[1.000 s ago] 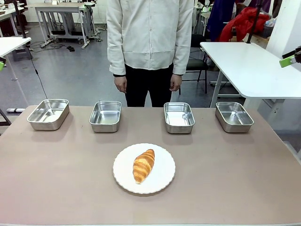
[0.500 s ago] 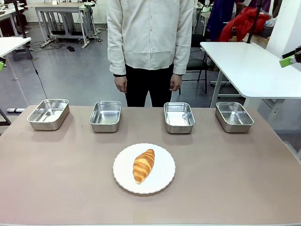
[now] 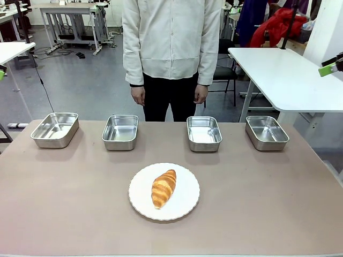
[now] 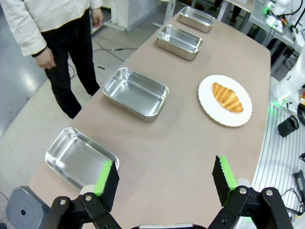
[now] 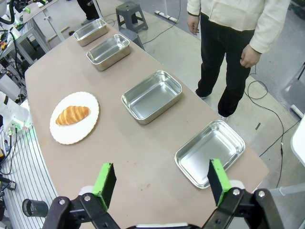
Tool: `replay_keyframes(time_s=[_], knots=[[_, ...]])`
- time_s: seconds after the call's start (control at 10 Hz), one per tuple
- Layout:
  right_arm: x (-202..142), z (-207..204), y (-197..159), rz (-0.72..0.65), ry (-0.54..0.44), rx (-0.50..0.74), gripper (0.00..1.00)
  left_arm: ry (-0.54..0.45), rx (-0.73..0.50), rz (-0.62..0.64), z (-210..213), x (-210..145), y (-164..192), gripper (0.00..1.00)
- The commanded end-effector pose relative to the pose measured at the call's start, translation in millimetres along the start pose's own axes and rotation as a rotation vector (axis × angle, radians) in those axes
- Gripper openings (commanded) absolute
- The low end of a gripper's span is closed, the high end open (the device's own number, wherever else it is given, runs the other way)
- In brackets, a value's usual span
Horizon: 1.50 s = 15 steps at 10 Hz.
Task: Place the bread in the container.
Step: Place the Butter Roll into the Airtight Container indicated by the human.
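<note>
The bread lies on a white plate at lower centre of the front view, we judge set out for an easy pick, with four steel pans lined up behind as candidate containers. Our left fingers and right fingers are spread wide and empty, high over the tabletop. The bread sits well apart from both: upper right in the left wrist view, middle left in the right.
</note>
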State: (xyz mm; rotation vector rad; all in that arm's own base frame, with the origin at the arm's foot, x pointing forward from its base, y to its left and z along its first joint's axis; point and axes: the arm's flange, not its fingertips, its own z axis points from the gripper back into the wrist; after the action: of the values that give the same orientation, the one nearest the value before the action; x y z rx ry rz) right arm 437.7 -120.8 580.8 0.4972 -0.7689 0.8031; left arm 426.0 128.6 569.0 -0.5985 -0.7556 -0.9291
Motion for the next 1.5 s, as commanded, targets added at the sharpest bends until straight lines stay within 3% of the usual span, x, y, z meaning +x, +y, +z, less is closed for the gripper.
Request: replay_keyframes(time_s=[0.0, 1.4], knots=[[0.7, -1.6, -0.2, 0.010, -0.024, 0.005, 1.00, -0.017, -0.008, -0.015, 1.3, 1.2, -3.0, 1.00], [0.7, -1.6, -0.2, 0.010, -0.024, 0.005, 1.00, -0.017, -0.008, -0.015, 1.3, 1.2, -3.0, 1.00]])
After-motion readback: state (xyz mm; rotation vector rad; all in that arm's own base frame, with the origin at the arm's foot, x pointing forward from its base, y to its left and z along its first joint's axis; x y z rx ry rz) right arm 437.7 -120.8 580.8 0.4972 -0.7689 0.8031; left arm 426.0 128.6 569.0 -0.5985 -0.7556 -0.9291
